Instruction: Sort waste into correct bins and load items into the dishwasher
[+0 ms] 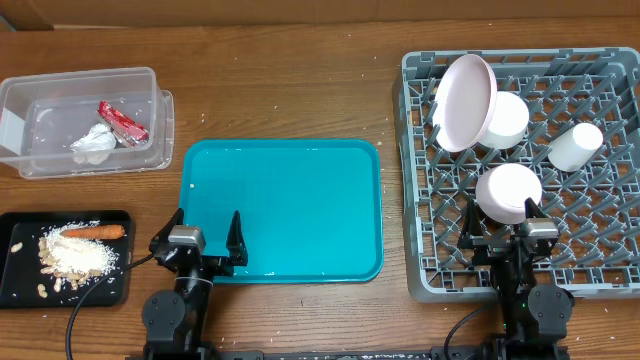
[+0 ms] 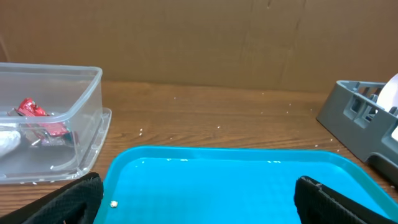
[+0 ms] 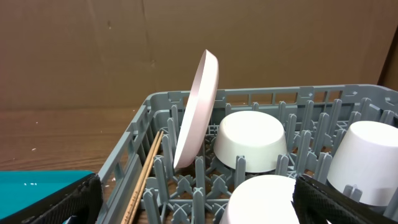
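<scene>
Sorting looked finished: napkin and red wrapper in the clear tub, carrot and crumbs on the black tray, plate, bowls and cup in the dish rack; left tool and right tool gaped wide, empty

Your clear tub holds the crumpled napkin and red wrapper; the black tray has the carrot lying against the beige crumbs. In the grey rack you've got the plate standing on edge, both bowls flipped upside down, and the cup near them.
</scene>
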You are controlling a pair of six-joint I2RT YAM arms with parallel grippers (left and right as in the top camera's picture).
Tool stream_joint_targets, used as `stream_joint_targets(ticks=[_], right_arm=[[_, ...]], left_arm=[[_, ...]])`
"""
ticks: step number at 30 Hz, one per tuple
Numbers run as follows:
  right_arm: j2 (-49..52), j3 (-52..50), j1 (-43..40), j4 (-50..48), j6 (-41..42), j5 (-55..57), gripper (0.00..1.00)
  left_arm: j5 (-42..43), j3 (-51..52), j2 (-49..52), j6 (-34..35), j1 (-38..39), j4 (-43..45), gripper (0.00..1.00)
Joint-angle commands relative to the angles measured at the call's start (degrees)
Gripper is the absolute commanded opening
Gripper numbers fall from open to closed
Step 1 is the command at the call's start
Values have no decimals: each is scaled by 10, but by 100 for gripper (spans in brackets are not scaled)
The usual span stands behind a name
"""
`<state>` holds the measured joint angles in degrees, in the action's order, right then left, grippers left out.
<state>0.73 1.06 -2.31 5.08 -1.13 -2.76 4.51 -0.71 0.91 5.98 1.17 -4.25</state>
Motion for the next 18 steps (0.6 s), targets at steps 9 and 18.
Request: stream_joint_targets(ticks=[9,18], right_arm=[[-6,-6,-3,-5,-2,-3,100],[-6,-6,-3,-5,-2,-3,100]], left_arm=[[0,4,-7,-60,4,2,100],[0,4,-7,-60,4,2,100]])
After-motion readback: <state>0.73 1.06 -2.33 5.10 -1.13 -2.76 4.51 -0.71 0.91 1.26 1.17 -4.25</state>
